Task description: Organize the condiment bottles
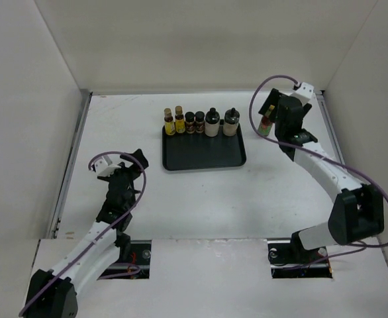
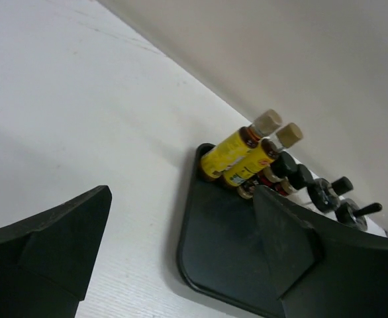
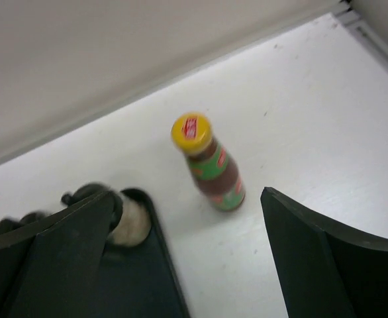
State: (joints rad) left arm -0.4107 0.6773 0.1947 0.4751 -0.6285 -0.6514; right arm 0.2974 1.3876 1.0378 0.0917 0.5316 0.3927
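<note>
Red bottle (image 3: 214, 165), yellow-capped, stands upright on the bench (image 1: 114, 126) just right of the tray (image 1: 204, 158), its long axis vertical; right jaws hang spread and empty, the bottle just ahead of their gap, untouched; left jaws, also spread and empty, sit well away at the near left; six other bottles (image 1: 200, 122) line the tray's far edge; the right arm is plainly nearer, so I judge the reach is its to make.

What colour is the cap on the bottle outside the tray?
Yellow cap with a red mark; right wrist view.
</note>
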